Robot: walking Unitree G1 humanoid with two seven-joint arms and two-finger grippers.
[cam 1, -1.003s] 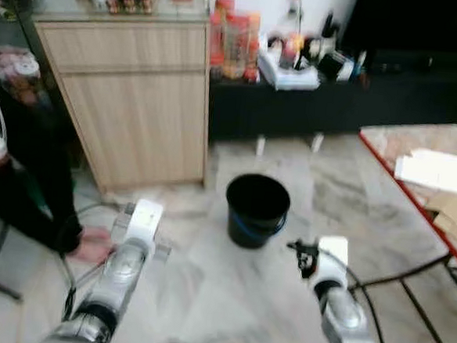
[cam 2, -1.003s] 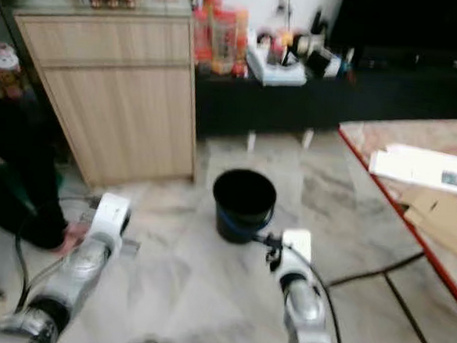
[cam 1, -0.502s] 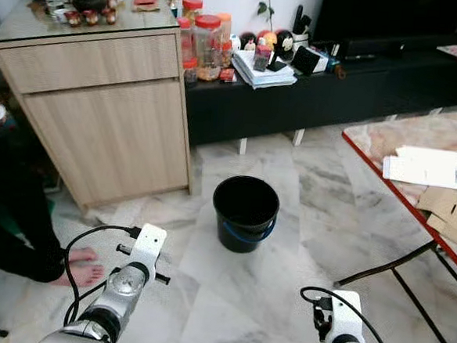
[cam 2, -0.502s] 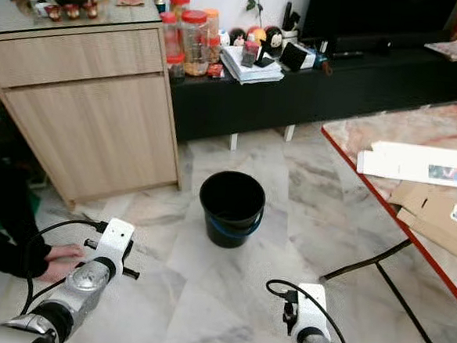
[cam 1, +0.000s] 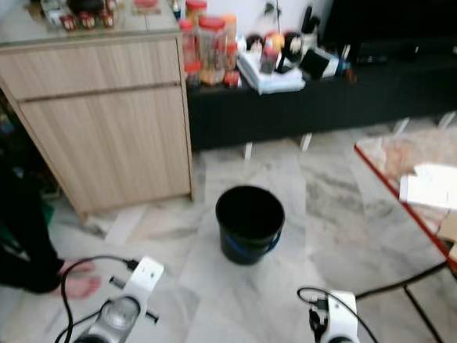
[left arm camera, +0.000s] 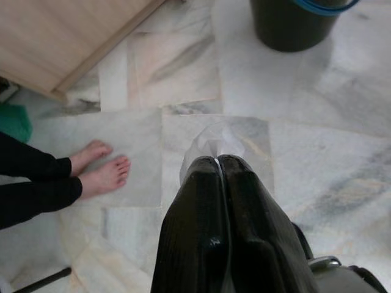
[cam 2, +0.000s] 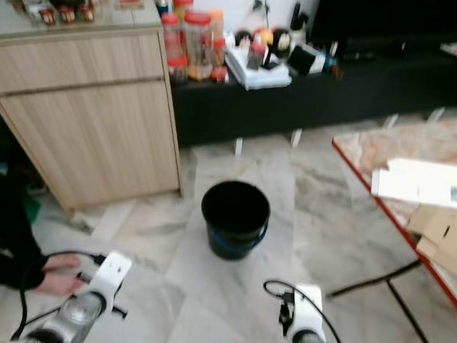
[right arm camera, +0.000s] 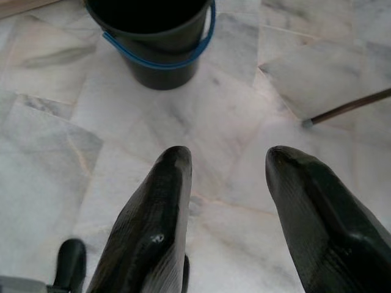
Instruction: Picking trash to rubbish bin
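Trash: I have a crumpled clear plastic wrapper (left arm camera: 211, 141) pinched at the tips of my left gripper (left arm camera: 218, 163); it sticks out past the fingertips, over bare marble floor (left arm camera: 342, 122).
Left fingers: pressed together on the wrapper, no gap between them.
Right gripper (right arm camera: 229, 168): fingers spread wide, nothing between them, pointing down at the floor just short of the bin.
Bin: black bucket (cam 1: 248, 222) with blue handle, upright on the floor, ahead of both arms, between the wooden cabinet (cam 1: 107, 116) and the red-edged table (cam 1: 427, 193). Inside looks dark; can't tell if anything is in it.
Left arm vs bin: wrapper is near the bin but not over it; in the left wrist view the bucket sits well ahead of the tips.
Progress: pick looks done, drop not yet done. I judge roughly halfway on this piece.
Left to do: bring left gripper over the bin mouth, part the fingers, let it fall.
Other: a person's bare feet (left arm camera: 101, 168) on the floor beside my left arm, near the cabinet corner; keep clear.
Focus: head views are a bit blurred.
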